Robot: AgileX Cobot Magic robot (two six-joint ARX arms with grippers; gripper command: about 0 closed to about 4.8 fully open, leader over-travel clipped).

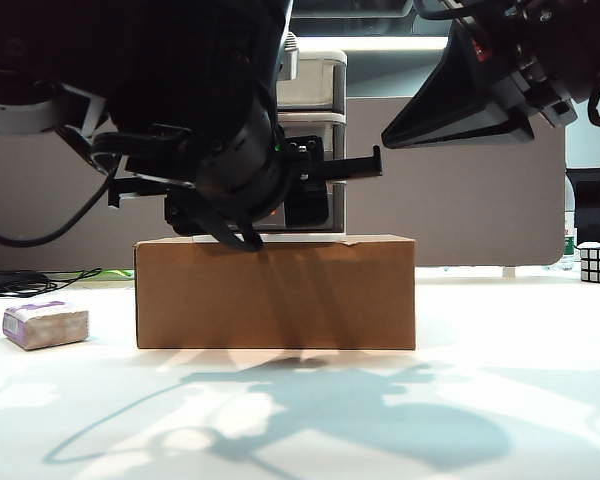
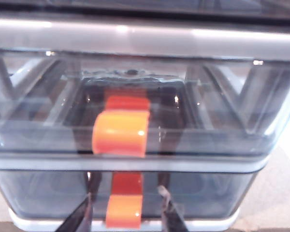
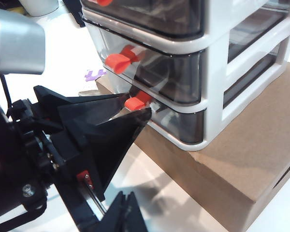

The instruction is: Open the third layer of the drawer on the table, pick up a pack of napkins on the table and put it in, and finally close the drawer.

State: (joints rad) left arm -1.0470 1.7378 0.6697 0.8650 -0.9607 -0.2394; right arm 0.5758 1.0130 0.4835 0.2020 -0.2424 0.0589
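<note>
Drawer unit (image 1: 315,150) standing on a brown cardboard box (image 1: 275,292) on the table (image 1: 500,400), seen with the left gripper at the lowest tier.

Left gripper (image 2: 127,212) is level with the third layer (image 2: 53,193), its two dark fingertips either side of that drawer's red-orange handle (image 2: 124,210), one on each flank. The jaws stand partly apart; whether the pads already touch the handle cannot be told. The handle's long axis runs up and down between the fingers, so any squeeze is across it, and a straight pull away from the unit's front appears to be what the coming move calls for.

Right gripper (image 3: 113,159) hangs off the front corner of the unit, near the same lowest handle (image 3: 137,101) but not on it; its jaws are fully shut on nothing. The left arm is judged the nearer.

Pack of napkins (image 1: 46,324) lies on the table toward its left edge, well apart from the box and from both grippers.

Both wrist views show the left fingers bracketing the handle; the exterior view hides this behind the arm (image 1: 180,110) but alone shows the whole pack. All three tiers look closed.
</note>
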